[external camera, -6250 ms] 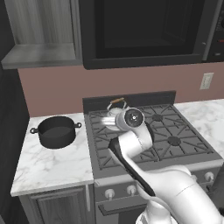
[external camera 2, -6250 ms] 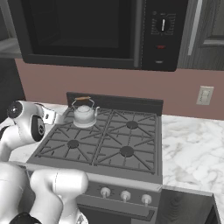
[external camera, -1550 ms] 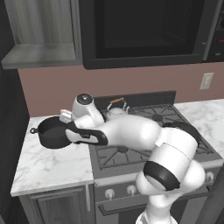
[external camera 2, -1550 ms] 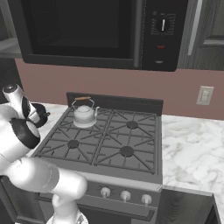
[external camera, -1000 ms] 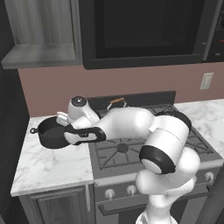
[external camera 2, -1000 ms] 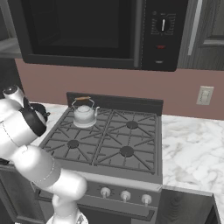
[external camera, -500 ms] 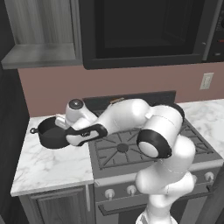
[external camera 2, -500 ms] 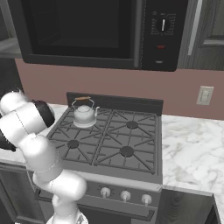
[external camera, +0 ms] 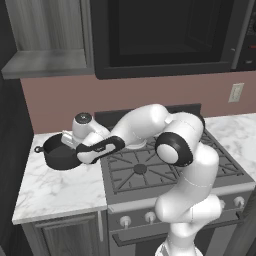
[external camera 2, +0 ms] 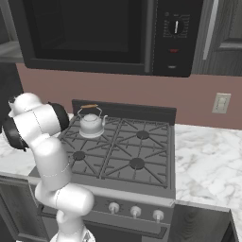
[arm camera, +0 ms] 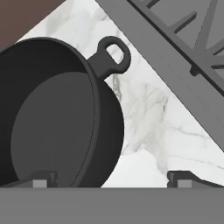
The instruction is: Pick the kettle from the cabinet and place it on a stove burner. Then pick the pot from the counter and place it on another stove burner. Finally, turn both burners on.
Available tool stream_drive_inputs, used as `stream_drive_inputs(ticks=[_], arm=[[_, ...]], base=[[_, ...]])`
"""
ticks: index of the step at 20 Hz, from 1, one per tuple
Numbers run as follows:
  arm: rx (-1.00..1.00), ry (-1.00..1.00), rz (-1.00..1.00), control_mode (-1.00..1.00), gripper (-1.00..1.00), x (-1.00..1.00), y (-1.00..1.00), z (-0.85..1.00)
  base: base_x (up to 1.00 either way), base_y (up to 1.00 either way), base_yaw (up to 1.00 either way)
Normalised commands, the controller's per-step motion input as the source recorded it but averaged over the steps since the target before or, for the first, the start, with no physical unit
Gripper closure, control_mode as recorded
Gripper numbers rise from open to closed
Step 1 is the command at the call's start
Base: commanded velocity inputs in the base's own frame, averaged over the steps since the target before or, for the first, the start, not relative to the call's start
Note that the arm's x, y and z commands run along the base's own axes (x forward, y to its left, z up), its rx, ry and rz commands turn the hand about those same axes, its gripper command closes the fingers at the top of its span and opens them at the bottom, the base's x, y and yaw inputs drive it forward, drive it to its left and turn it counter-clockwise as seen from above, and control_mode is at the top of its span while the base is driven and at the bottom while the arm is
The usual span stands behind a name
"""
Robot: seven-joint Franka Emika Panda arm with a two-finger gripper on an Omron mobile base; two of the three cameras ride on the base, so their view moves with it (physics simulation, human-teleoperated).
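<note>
The pot (external camera: 56, 154), dark and lidless, stands on the white marble counter (external camera: 55, 190) left of the stove. My gripper (external camera: 68, 142) hangs over the pot's right side, open. In the hand view the pot (arm camera: 52, 131) lies at the left with one loop handle (arm camera: 112, 59) pointing up; its right wall sits between my spread fingertips (arm camera: 40, 180), and my gripper (arm camera: 111, 180) holds nothing. The kettle (external camera 2: 90, 123) stands on the rear left stove burner. The front left burner (external camera 2: 79, 155) is bare.
The stove grate (arm camera: 192, 39) borders the counter (arm camera: 157, 131) to the pot's right. The open cabinet (external camera: 45, 35) hangs above the pot, and the black microwave (external camera: 165, 35) above the range. Silver knobs (external camera 2: 135, 211) line the stove front. My arm arches over the stove's left half.
The arm has swung further left and lower, bringing the hand from over the stove to just over the pot's right rim. The jaws stayed open. Pot and kettle have not moved.
</note>
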Motion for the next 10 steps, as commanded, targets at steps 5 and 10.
stream_drive_inputs(ticks=[5, 10], arm=[[0.0, 0.06, -0.02, -1.0, -1.0, 0.14, 0.1, -0.1], [0.0, 0.06, -0.02, -1.0, -1.0, 0.13, 0.08, -0.12]], base=[[0.0, 0.0, 0.0], [0.0, 0.0, 0.0]])
